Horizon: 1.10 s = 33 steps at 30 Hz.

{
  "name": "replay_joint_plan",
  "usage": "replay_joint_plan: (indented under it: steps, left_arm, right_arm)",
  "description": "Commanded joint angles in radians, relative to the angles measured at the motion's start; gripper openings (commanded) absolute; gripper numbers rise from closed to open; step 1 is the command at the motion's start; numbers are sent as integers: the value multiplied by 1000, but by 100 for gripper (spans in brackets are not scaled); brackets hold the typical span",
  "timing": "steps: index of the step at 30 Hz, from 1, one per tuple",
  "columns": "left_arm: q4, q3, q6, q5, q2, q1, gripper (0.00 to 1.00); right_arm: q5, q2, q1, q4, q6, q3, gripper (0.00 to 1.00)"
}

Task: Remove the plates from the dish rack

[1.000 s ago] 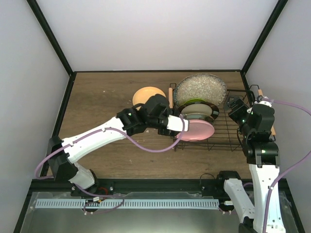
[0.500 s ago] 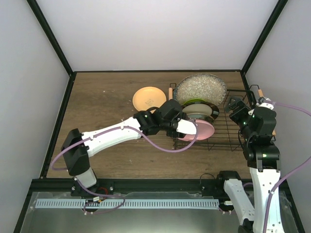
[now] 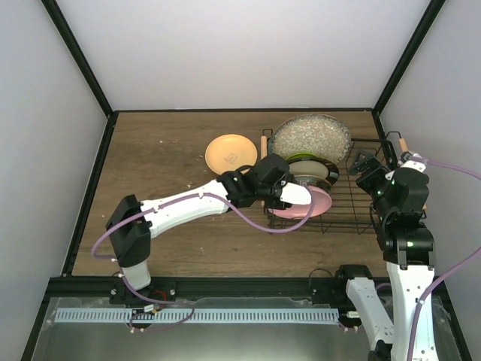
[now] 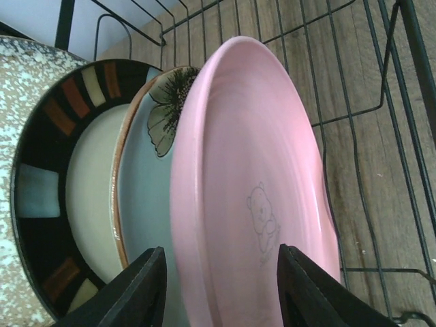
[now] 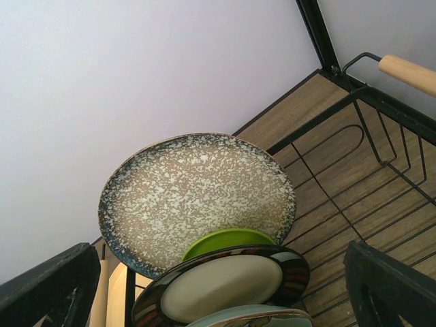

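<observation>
The dish rack (image 3: pixel 353 204) stands at the back right, with plates upright in it. The pink plate (image 3: pixel 307 203) is the nearest. My left gripper (image 3: pixel 295 195) is open, and its fingers straddle the pink plate's (image 4: pixel 252 170) rim. One finger is on the mint flowered plate's (image 4: pixel 146 197) side, the other over the pink face. Behind stand the cream plate with a dark rim (image 5: pixel 225 283), the lime green plate (image 5: pixel 228 240) and the large speckled grey plate (image 5: pixel 197 187). The pale orange plate (image 3: pixel 231 151) lies flat on the table left of the rack. My right gripper (image 3: pixel 367 165) hovers open over the rack's right part.
The rack's wooden handles run along its left side (image 3: pixel 264 150) and its right side (image 5: pixel 409 71). Black frame posts and white walls close in the table at the back and sides. Bare rack wires (image 4: pixel 381 102) lie to the right of the pink plate.
My left arm has reached further right to the pink plate, uncovering the orange plate, and its jaws have narrowed around the rim. The right arm has barely moved.
</observation>
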Motion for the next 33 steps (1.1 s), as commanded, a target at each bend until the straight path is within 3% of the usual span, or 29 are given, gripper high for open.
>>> replay_joint_plan:
  steps: [1,15,33]
  left_arm:
    - [23,35,-4,-15,25,-4,42]
    - [-1,45,-18,-16,38,-5,18]
    - [-13,179,-28,-53,1,-21,11]
  right_arm:
    - [29,-16,10,-10,-19,36,100]
    - [31,-31,10,-12,-6,33,100]
    - [38,-52,10,-26,52,20,100]
